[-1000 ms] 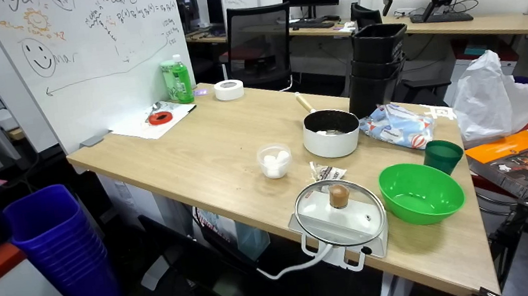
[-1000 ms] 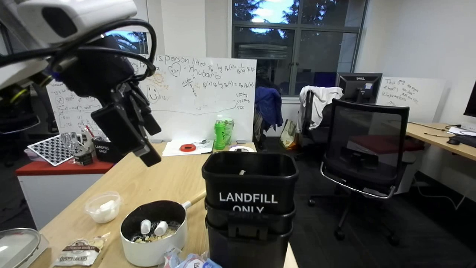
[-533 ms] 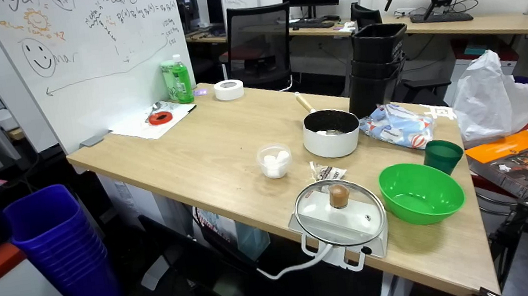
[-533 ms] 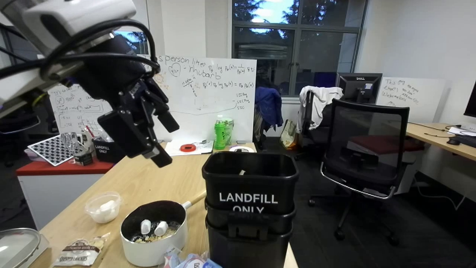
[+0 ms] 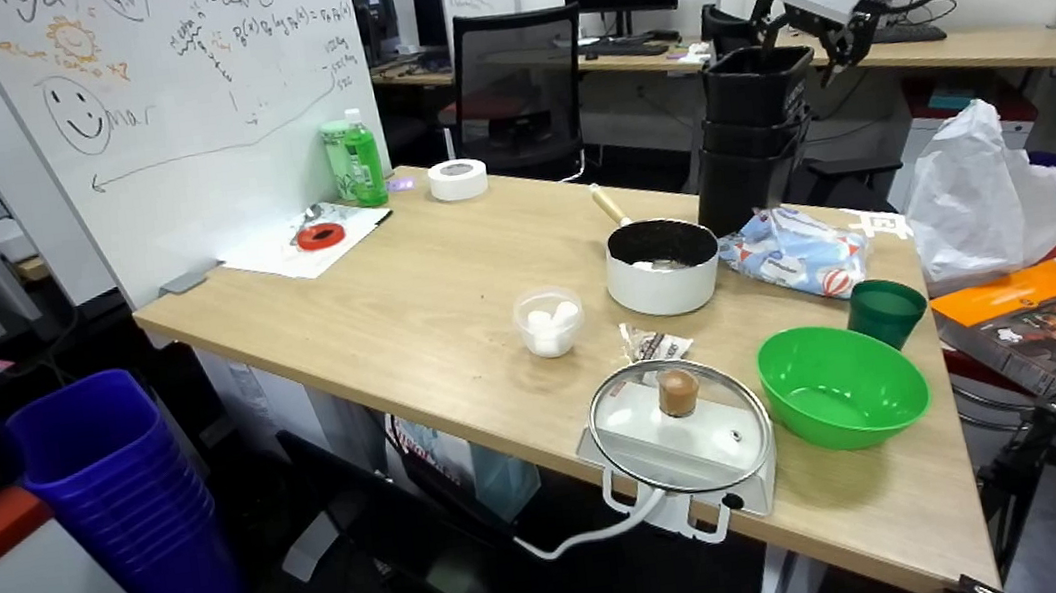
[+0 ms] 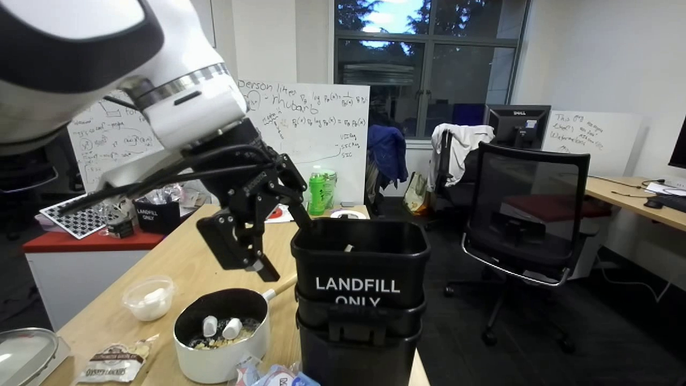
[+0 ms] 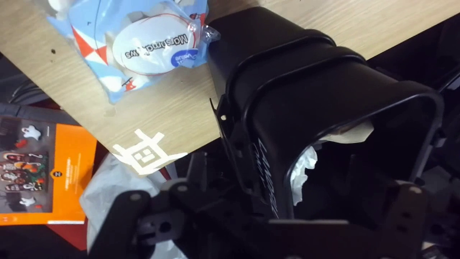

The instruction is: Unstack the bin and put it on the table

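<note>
In an exterior view, my gripper [image 6: 290, 249] straddles the rim of the stacked bin [image 6: 360, 268] near ten o'clock; jaws parted, unclenched. White saucepan [image 6: 217, 364] at its eight.

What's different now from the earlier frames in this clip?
The gripper has moved down and across to the top black bin: one finger reaches its opening, the other hangs outside. The jaws stand open; nothing has visibly been gripped or let go. That bin, still stacked, the white pot and the green bowl stayed put.
</note>
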You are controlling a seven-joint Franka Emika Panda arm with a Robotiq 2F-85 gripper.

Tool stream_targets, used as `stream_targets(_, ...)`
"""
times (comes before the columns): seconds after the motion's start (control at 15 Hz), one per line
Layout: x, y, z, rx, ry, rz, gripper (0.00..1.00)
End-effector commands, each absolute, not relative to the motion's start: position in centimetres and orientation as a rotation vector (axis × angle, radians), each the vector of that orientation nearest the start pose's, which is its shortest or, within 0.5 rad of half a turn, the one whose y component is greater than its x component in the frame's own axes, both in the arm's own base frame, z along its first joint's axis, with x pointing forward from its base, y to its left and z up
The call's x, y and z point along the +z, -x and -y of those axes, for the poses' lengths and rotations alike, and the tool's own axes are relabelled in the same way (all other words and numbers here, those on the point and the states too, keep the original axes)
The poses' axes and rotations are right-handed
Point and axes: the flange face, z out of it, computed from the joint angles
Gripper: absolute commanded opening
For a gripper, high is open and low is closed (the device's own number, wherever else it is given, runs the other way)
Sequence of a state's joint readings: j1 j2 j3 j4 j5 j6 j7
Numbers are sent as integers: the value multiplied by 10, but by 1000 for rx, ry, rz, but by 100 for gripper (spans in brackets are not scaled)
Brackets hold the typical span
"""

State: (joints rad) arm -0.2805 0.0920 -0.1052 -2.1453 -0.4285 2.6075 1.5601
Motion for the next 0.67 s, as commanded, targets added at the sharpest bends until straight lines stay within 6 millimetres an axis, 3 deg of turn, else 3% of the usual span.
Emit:
stream_targets(0.0,387,-567,222,-672,1983,-2428,100)
stream_targets(0.07,384,-570,224,-661,1949,-2458,100)
stream_targets(0.2,383,-574,229,-635,1893,-2499,73)
stream_targets(0.6,395,-580,232,-618,1783,-2517,30)
